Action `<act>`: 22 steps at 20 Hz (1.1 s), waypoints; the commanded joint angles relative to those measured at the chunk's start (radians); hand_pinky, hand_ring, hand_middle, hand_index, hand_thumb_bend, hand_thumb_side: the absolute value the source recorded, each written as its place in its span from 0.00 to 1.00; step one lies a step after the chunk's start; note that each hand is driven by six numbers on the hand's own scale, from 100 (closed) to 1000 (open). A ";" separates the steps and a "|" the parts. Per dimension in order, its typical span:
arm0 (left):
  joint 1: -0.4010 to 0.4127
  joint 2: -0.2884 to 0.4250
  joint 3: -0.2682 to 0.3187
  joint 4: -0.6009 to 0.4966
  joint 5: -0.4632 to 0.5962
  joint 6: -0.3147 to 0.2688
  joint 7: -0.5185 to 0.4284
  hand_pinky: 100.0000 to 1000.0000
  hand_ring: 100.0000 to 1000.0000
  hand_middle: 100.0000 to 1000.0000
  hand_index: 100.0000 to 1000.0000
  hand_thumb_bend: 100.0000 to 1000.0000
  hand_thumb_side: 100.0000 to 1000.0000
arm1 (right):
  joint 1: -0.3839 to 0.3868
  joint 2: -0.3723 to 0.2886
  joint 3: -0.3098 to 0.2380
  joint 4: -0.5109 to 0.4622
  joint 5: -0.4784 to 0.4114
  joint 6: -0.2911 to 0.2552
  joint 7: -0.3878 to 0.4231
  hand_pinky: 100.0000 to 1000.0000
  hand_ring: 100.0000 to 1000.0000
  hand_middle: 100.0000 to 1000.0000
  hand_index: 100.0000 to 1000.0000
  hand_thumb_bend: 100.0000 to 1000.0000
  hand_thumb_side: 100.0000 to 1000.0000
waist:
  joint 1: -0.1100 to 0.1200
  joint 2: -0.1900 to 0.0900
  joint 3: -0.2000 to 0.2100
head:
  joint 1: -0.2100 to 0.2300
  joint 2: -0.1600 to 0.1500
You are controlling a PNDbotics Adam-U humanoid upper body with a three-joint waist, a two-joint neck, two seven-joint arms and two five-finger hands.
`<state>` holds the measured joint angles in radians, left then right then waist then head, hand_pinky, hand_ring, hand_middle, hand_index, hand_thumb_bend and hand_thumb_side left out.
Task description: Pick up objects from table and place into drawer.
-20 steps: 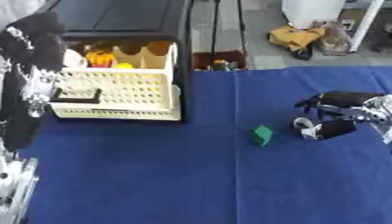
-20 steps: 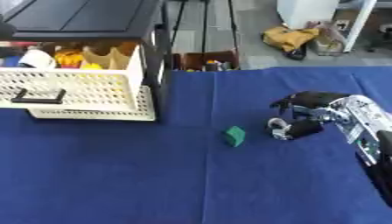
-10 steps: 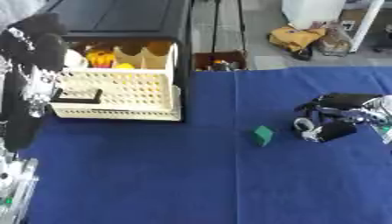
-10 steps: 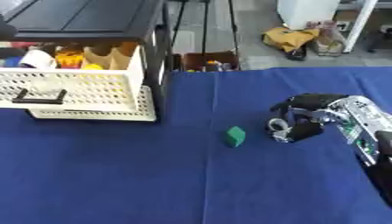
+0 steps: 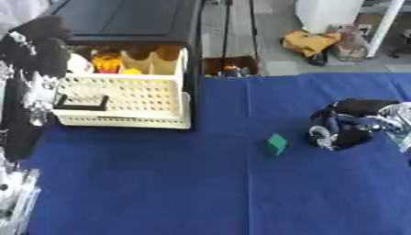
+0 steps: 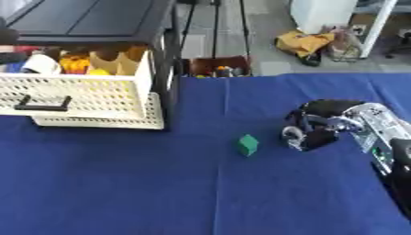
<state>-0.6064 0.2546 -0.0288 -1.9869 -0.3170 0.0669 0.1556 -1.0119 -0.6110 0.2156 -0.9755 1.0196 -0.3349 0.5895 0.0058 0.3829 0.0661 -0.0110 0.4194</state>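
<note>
Covering the whole work surface, the blue table (image 6: 160,183) is shown with an open drawer (image 6: 80,98) of pale perforated plastic pulled out at its far left edge, beneath a black cabinet (image 6: 88,20). Several objects, yellow, orange and white among them, are already held in the drawer. The robot's left arm (image 5: 32,92) is seen as a dark mass beside the drawer in the left eye view; its hand cannot be made out, so its state cannot be told. The right hand (image 6: 313,128) is placed near the right edge of the table, with its fingers curled downward and a small white ring between them. A small green block (image 6: 247,145) lies just beside that hand, apart from it, toward the middle of the table.

The step in hand is judged to be the grasping of the white ring. A secure closing of the fingers round the ring and a lift are called for next, then a carry to the drawer.

The drawer's contents are partly hidden by its front wall, and the right forearm is cut off at the picture's edge.
</note>
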 commanded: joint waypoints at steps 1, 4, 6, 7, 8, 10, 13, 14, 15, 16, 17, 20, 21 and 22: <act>-0.005 0.005 -0.002 -0.013 0.004 0.000 -0.004 0.72 0.80 0.65 0.79 0.44 0.84 | 0.000 -0.022 -0.001 0.010 0.001 -0.009 0.016 0.38 0.51 0.66 0.91 0.20 0.78 | 0.002 -0.021 -0.004 | -0.002 -0.005; -0.004 0.005 -0.003 -0.013 0.004 0.001 -0.008 0.72 0.80 0.65 0.79 0.44 0.84 | 0.004 -0.025 0.003 -0.005 -0.001 -0.009 0.011 0.35 0.49 0.63 0.89 0.22 0.74 | 0.003 -0.021 -0.005 | -0.002 -0.004; -0.003 0.005 -0.002 -0.013 0.004 0.002 -0.010 0.72 0.80 0.65 0.79 0.44 0.84 | 0.008 -0.028 0.008 -0.019 -0.004 -0.009 0.005 0.32 0.47 0.62 0.89 0.22 0.71 | 0.003 -0.020 -0.005 | -0.002 -0.003; -0.002 0.004 -0.002 -0.013 0.005 0.002 -0.010 0.72 0.80 0.65 0.79 0.43 0.84 | 0.009 -0.029 0.010 -0.026 -0.004 -0.009 0.002 0.32 0.46 0.60 0.88 0.22 0.70 | 0.004 -0.021 -0.005 | -0.002 -0.003; -0.002 0.004 -0.003 -0.013 0.006 0.002 -0.011 0.72 0.80 0.65 0.79 0.43 0.84 | 0.011 -0.031 0.011 -0.033 -0.005 -0.009 0.000 0.31 0.45 0.58 0.86 0.22 0.69 | 0.004 -0.021 -0.005 | -0.002 -0.003; -0.002 0.004 -0.002 -0.013 0.007 0.002 -0.012 0.72 0.80 0.65 0.79 0.43 0.84 | 0.013 -0.034 0.016 -0.041 -0.005 -0.010 -0.003 0.29 0.45 0.56 0.83 0.23 0.68 | 0.003 -0.021 -0.005 | -0.002 -0.003; -0.001 0.002 -0.002 -0.013 0.007 0.002 -0.012 0.72 0.80 0.65 0.79 0.43 0.84 | 0.017 -0.034 0.021 -0.041 -0.003 -0.011 -0.009 0.29 0.45 0.56 0.84 0.24 0.68 | 0.003 -0.021 -0.006 | -0.002 -0.006; -0.001 0.002 -0.002 -0.013 0.008 0.002 -0.012 0.72 0.80 0.65 0.79 0.43 0.84 | 0.018 -0.033 0.022 -0.039 -0.001 -0.011 -0.011 0.28 0.44 0.54 0.83 0.24 0.67 | 0.003 -0.020 -0.005 | -0.002 -0.006; -0.001 0.002 -0.002 -0.013 0.008 0.003 -0.012 0.72 0.80 0.65 0.79 0.43 0.84 | 0.020 -0.033 0.023 -0.037 0.002 -0.012 -0.013 0.28 0.44 0.53 0.83 0.24 0.67 | 0.003 -0.020 -0.005 | -0.002 -0.006; 0.000 0.002 -0.002 -0.013 0.008 0.003 -0.011 0.72 0.81 0.65 0.79 0.42 0.84 | 0.021 -0.033 0.024 -0.035 0.005 -0.012 -0.016 0.27 0.44 0.53 0.83 0.24 0.66 | 0.004 -0.019 -0.004 | -0.002 -0.006; 0.000 0.002 -0.002 -0.013 0.008 0.003 -0.011 0.72 0.81 0.65 0.79 0.41 0.85 | 0.022 -0.032 0.024 -0.032 0.009 -0.012 -0.021 0.26 0.43 0.51 0.82 0.23 0.64 | 0.004 -0.019 -0.004 | -0.002 -0.006; 0.001 0.001 -0.002 -0.013 0.010 0.003 -0.011 0.72 0.81 0.65 0.79 0.41 0.85 | 0.022 -0.030 0.025 -0.026 0.020 -0.008 -0.043 0.22 0.41 0.48 0.80 0.20 0.62 | 0.005 -0.018 -0.004 | -0.002 -0.005; 0.002 0.001 -0.002 -0.013 0.010 0.003 -0.011 0.72 0.81 0.65 0.79 0.41 0.85 | 0.021 -0.029 0.024 -0.025 0.022 -0.006 -0.053 0.20 0.40 0.47 0.79 0.18 0.60 | 0.005 -0.018 -0.004 | -0.002 -0.005; 0.002 0.001 -0.003 -0.013 0.010 0.003 -0.012 0.72 0.81 0.65 0.79 0.41 0.85 | 0.020 -0.029 0.024 -0.023 0.024 -0.005 -0.063 0.20 0.40 0.47 0.79 0.18 0.58 | 0.005 -0.018 -0.004 | -0.003 -0.005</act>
<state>-0.5981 0.2464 -0.0337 -1.9869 -0.3100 0.0700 0.1461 -0.9864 -0.6118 0.2395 -1.0094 1.0227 -0.3423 0.5355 0.0101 0.3827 0.0628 -0.0112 0.4194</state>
